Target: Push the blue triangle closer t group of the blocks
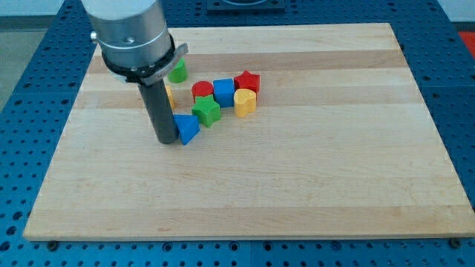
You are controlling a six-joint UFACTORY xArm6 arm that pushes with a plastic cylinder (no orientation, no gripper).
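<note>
Partly hidden yellow block point(169, 95), my tip point(166, 139) touching blue triangle point(186, 128)

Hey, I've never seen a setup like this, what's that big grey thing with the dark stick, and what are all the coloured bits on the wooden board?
There is one picture, from a camera looking down at an angle on a wooden board; where it is mounted is not on record. The grey cylinder is the end of a robot arm. It has no end effector that grasps, only a dark rod, so nothing is held. My tip slides on the board and pushes blocks. It sits right against the view's left side of the blue triangle. Just up and right lies a cluster: a green star, a red block, a blue cube, a red star and a yellow heart. Another green block and a partly hidden yellow block lie behind the rod.
</note>
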